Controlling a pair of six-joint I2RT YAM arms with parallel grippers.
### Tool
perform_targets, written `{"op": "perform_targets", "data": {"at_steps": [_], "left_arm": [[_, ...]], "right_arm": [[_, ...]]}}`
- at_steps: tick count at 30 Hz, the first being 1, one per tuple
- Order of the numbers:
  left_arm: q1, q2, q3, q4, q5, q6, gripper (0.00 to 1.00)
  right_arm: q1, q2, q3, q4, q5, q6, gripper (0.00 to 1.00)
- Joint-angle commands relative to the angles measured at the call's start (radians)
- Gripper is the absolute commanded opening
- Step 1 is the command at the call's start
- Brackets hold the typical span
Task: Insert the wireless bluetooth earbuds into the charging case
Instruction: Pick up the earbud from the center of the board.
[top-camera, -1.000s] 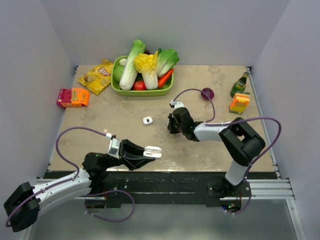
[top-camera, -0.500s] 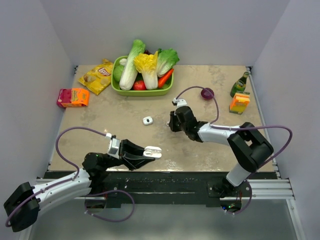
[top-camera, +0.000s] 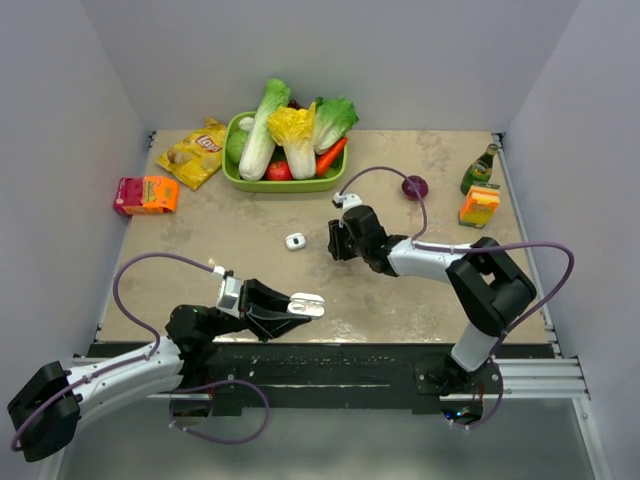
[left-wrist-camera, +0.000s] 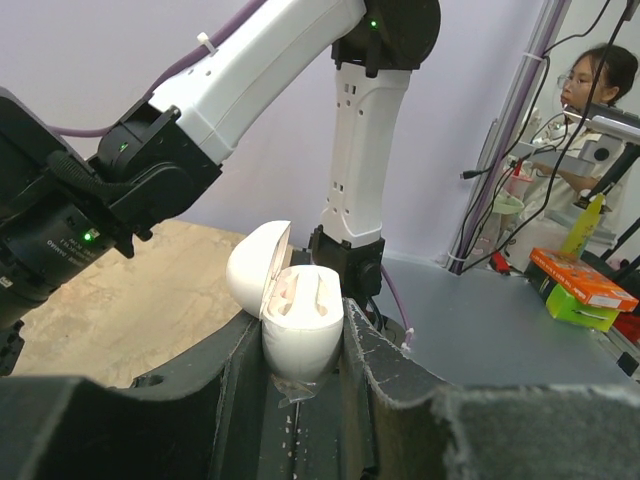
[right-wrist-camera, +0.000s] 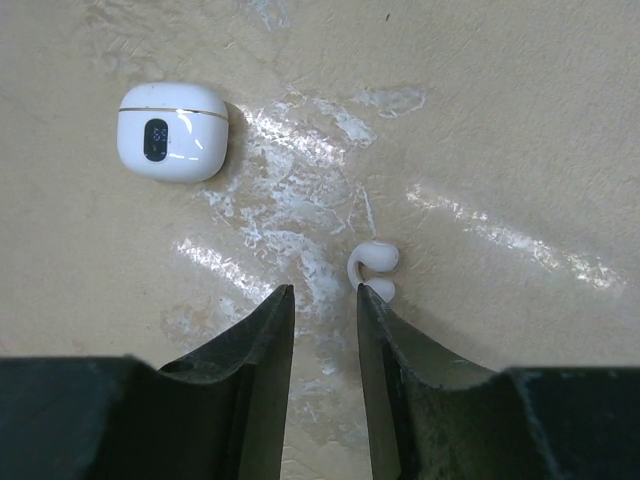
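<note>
Right pincer just parted to a narrow gap, earbud loose beside its tip, ungrasped; left pincer grips open charging case.

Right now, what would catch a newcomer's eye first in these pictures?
The left claw grips an open white charging case at the table's near edge. Mid-table, the right claw stands partly open beside a tiny white earbud, and a green bowl of vegetables sits at the far edge.
</note>
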Motion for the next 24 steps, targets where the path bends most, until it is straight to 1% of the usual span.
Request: {"op": "perform_targets", "data": {"at_steps": [1, 16, 24], "left_arm": [[-0.008, 0.0, -0.035, 0.066, 0.0, 0.013, 0.0], [-0.013, -0.006, -0.038, 0.062, 0.002, 0.014, 0.0], [-0.016, -0.006, -0.04, 0.06, 0.0, 0.017, 0.0]], "right_arm": [[0.006, 0.017, 0.054, -0.005, -0.021, -0.029, 0.35], [0.005, 0.084, 0.08, -0.005, -0.017, -0.032, 0.36], [0.003, 0.098, 0.076, -0.01, 0.023, -0.032, 0.36]]}}
